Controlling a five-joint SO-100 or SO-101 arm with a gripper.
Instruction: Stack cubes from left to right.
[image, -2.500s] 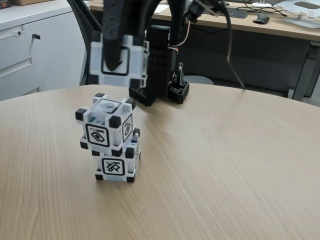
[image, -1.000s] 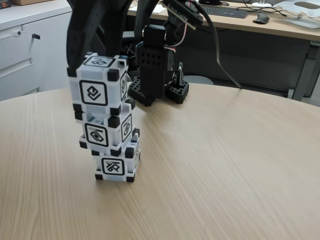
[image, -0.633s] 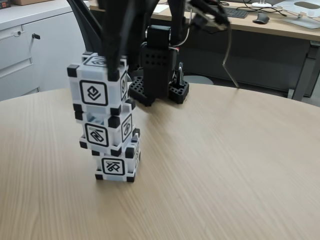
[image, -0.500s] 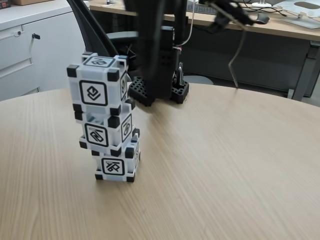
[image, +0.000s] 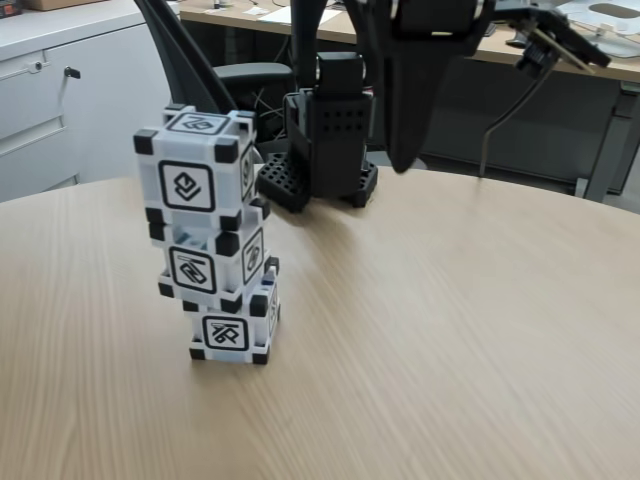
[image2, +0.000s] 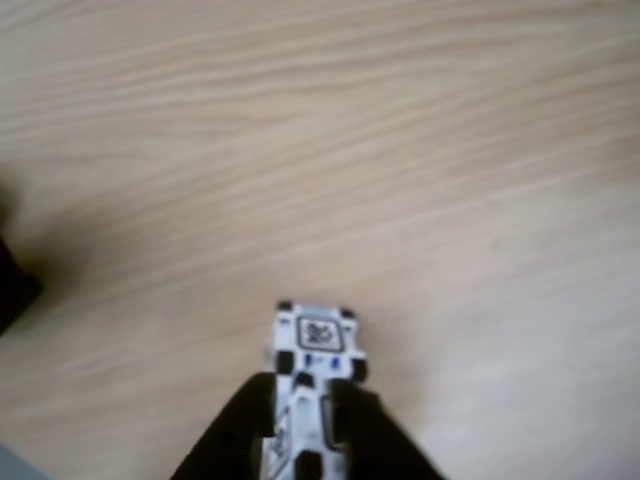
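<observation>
Three white-grey cubes with black corners stand in one stack at the left of the fixed view: top cube (image: 190, 172), middle cube (image: 205, 262), bottom cube (image: 232, 328). The middle one is turned a little and sits slightly off the bottom one. My gripper (image: 402, 160) hangs tip-down over the table's far side, well to the right of the stack and touching nothing. Its fingers overlap into one dark shape, so no gap shows. The blurred other view looks down on the stack, with the top cube (image2: 320, 333) near the bottom edge and dark shapes on either side below it.
The round wooden table (image: 450, 330) carries the black arm base (image: 325, 150) at its far edge. Behind are an office chair (image: 230, 80), a grey cabinet (image: 60, 90) and a desk (image: 560, 50). A cable (image: 500, 110) hangs at the right.
The third cube was carried down onto the two stacked cubes and let go. The arm then lifted off and swung right, away from the stack.
</observation>
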